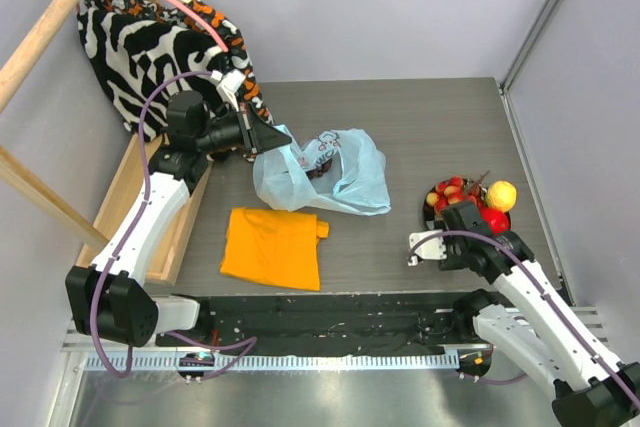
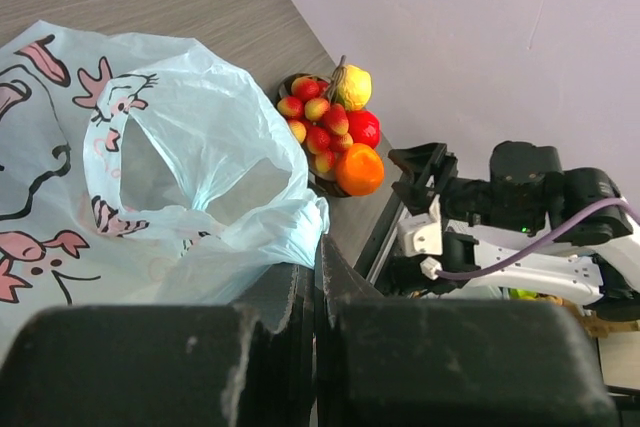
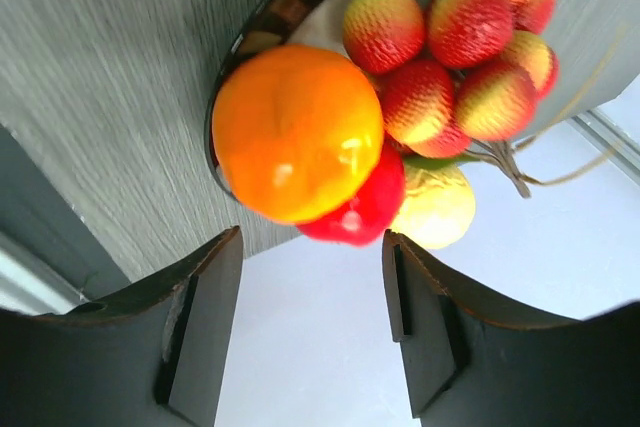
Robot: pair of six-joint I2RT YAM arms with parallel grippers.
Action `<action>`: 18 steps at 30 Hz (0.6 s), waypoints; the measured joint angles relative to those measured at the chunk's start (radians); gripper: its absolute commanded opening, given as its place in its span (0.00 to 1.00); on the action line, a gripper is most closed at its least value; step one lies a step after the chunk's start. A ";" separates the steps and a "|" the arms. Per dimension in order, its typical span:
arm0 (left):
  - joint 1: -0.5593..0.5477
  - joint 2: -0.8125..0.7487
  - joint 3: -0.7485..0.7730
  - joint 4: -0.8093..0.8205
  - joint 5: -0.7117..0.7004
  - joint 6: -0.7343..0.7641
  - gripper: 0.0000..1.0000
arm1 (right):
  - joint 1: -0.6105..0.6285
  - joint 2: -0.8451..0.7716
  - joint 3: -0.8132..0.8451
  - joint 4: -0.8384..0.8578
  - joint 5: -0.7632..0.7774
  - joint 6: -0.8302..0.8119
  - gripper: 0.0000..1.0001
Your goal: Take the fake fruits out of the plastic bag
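Note:
The pale blue plastic bag [image 1: 345, 172] with pink print lies mid-table; it fills much of the left half of the left wrist view [image 2: 170, 177]. My left gripper [image 1: 262, 137] is shut on the bag's left edge [image 2: 318, 257]. A dark shape [image 1: 320, 176] shows through the bag; I cannot tell what it is. On a dark plate [image 1: 432, 194] at the right lie an orange [image 3: 298, 132], a red apple [image 3: 362, 209], a yellow lemon [image 1: 502, 194] and a bunch of lychees. My right gripper [image 3: 312, 237] is open and empty, right beside the orange at the plate's near edge [image 1: 457, 213].
A folded orange cloth [image 1: 272, 247] lies in front of the bag. A zebra-striped cloth [image 1: 150, 37] hangs over a wooden frame [image 1: 130, 207] at the back left. Grey walls close in the table at the back and right.

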 measured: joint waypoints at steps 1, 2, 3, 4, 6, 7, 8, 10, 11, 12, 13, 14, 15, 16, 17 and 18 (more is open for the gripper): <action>0.000 0.000 0.000 0.001 0.000 -0.003 0.00 | 0.000 0.000 0.019 -0.019 -0.004 0.000 0.64; 0.000 0.000 0.000 0.001 0.002 -0.004 0.00 | 0.000 0.003 0.049 -0.043 -0.013 0.000 0.67; 0.000 0.000 0.000 0.002 0.006 -0.005 0.00 | 0.000 0.009 0.092 -0.077 -0.022 0.000 0.68; 0.000 0.000 0.000 0.003 0.010 -0.008 0.00 | 0.000 0.017 0.144 -0.105 -0.034 0.000 0.69; 0.000 0.000 0.000 0.003 0.022 -0.009 0.00 | 0.000 0.054 0.290 -0.156 -0.061 0.005 0.70; 0.000 -0.002 -0.002 0.003 0.027 -0.010 0.00 | 0.000 0.076 0.367 -0.160 -0.079 0.010 0.70; 0.000 -0.006 -0.006 0.004 0.029 -0.011 0.00 | 0.000 0.100 0.431 -0.161 -0.096 0.024 0.70; 0.000 -0.030 -0.040 0.007 0.037 -0.011 0.00 | 0.000 0.171 0.591 -0.160 -0.145 0.078 0.68; 0.000 -0.047 -0.064 0.008 0.041 -0.009 0.00 | 0.000 0.225 0.678 -0.157 -0.177 0.134 0.66; 0.000 -0.066 -0.090 0.003 0.043 -0.003 0.00 | 0.000 0.278 0.753 -0.143 -0.204 0.186 0.64; 0.000 -0.081 -0.112 -0.006 0.044 0.005 0.00 | 0.001 0.326 0.808 -0.129 -0.233 0.232 0.58; 0.001 -0.096 -0.131 -0.021 0.044 0.021 0.00 | 0.003 0.395 0.880 -0.122 -0.269 0.292 0.54; 0.001 -0.109 -0.148 -0.037 0.044 0.032 0.00 | 0.008 0.472 0.958 -0.115 -0.308 0.361 0.51; 0.003 -0.119 -0.161 -0.054 0.044 0.045 0.00 | 0.016 0.556 1.034 -0.090 -0.356 0.440 0.45; 0.006 -0.129 -0.175 -0.071 0.043 0.055 0.00 | 0.025 0.620 1.087 -0.059 -0.399 0.505 0.42; 0.008 -0.137 -0.183 -0.082 0.043 0.059 0.00 | 0.037 0.677 1.118 -0.033 -0.434 0.555 0.40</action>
